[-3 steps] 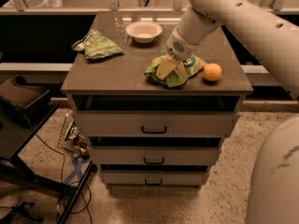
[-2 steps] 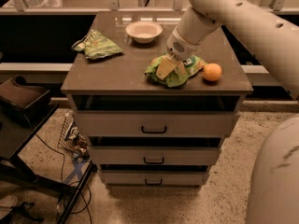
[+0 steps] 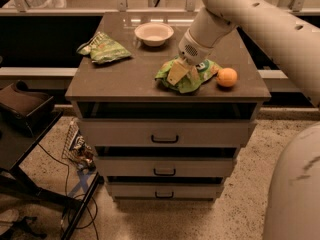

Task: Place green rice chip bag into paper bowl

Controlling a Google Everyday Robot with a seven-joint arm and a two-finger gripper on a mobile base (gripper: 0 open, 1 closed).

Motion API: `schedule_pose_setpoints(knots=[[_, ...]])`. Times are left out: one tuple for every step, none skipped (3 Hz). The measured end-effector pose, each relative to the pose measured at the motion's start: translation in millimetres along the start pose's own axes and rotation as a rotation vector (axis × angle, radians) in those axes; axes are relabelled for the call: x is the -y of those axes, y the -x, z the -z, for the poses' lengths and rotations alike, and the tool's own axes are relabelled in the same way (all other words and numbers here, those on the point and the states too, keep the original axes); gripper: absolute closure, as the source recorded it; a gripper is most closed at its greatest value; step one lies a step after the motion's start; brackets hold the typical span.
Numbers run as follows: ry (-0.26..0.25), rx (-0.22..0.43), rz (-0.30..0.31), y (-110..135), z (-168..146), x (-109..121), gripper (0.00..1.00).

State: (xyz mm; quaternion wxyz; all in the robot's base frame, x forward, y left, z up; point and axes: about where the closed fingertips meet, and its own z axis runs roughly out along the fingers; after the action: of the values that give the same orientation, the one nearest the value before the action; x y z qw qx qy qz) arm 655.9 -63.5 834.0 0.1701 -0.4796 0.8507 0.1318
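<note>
Brown drawer cabinet (image 3: pixel 145 69) carries everything, and nothing on it has shifted over the last second. The thick white robot arm (image 3: pixel 250 14) reaches down from the right as before. Its gripper (image 3: pixel 179 71) stays planted on the bulky lime-green foil rice chip bag (image 3: pixel 192 81) near the front edge; whether it is clamped on the foil or merely resting, I cannot tell. The bag is not yet lifted, so the grasp is probably being settled. The round white paper bowl (image 3: pixel 154 40) sits empty, well apart at the back. A small orange fruit (image 3: pixel 227 77) lies just beside the bag.
</note>
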Motion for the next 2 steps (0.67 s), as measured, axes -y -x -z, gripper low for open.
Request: schedule_pose_setpoints(knots=[[0.000, 0.000, 0.000, 0.0, 0.0, 0.0, 1.00], [0.000, 0.000, 0.000, 0.1, 0.1, 0.0, 1.00]])
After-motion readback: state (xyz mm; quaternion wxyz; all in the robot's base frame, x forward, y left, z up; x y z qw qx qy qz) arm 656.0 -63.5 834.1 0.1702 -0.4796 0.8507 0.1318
